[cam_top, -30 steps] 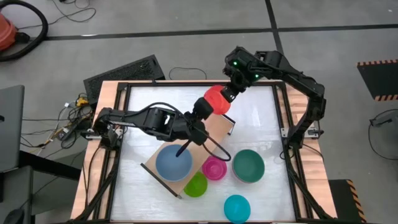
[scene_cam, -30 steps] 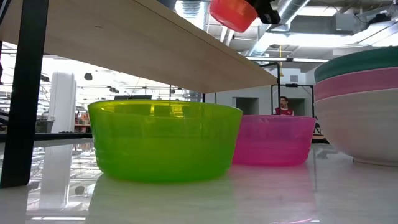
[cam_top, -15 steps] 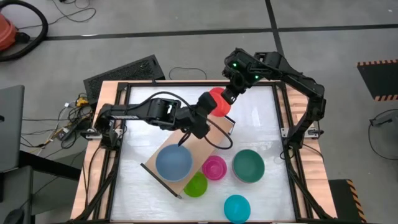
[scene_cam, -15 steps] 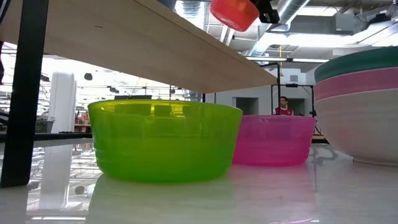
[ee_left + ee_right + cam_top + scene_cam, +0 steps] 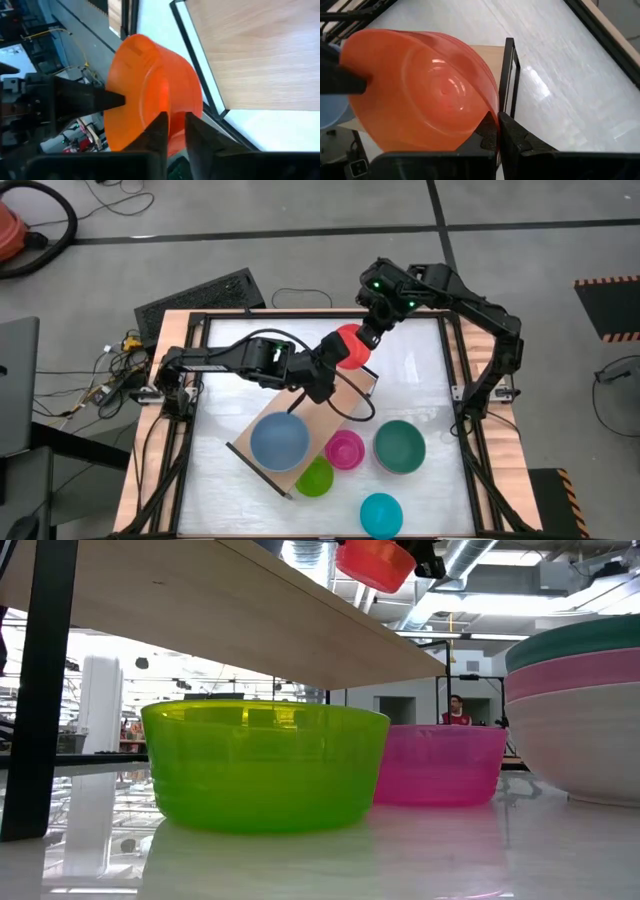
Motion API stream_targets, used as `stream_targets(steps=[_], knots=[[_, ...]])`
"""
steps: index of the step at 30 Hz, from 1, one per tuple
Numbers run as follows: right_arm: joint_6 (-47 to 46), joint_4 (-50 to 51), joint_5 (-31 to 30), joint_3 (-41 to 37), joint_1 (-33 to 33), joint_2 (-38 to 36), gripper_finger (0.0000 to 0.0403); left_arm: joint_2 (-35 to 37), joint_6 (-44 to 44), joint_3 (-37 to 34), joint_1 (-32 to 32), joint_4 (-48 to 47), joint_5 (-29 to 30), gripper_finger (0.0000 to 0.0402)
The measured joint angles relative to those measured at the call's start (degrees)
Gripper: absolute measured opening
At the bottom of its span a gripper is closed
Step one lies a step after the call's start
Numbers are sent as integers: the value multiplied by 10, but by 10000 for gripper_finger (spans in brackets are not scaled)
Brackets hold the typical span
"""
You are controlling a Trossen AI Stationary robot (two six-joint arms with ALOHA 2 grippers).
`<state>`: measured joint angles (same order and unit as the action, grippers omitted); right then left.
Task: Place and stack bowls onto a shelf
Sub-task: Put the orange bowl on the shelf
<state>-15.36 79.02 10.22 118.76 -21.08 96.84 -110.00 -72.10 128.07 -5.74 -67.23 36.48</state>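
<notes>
I see both claws pinching the glossy red bowl (image 5: 351,346) above the far end of the light-wood shelf (image 5: 345,395): left gripper (image 5: 172,131) and right gripper (image 5: 497,131) each clamp its thin rim.

Red bowl (image 5: 351,345) between the dark grippers; beyond them a blue bowl (image 5: 279,441) on the light-wood shelf (image 5: 340,395), then lime green (image 5: 315,477), magenta (image 5: 345,450), teal (image 5: 400,446) and cyan (image 5: 381,515) bowls.
</notes>
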Motion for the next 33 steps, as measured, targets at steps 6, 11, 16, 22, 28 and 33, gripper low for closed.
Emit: stream_targets(steps=[6, 11, 16, 22, 28, 33], knots=[[19, -5, 0, 0, 3, 0, 44, -1, -7, 0, 0, -3, -2, 9], [39, -23, 4, 1, 3, -2, 86, -1, 6, -1, 0, -4, 0, 2], [71, -35, 6, 1, 3, -8, 119, -1, 27, -1, 1, -18, 4, 0], [94, -22, 11, 36, 1, -34, 156, 0, 82, 0, 5, -29, 8, 1], [84, 10, 10, 81, 0, -86, 176, 3, 180, 0, 14, -69, -44, 2], [41, 18, 10, 89, 2, -138, 175, 3, 336, 0, 23, -71, -169, 1]])
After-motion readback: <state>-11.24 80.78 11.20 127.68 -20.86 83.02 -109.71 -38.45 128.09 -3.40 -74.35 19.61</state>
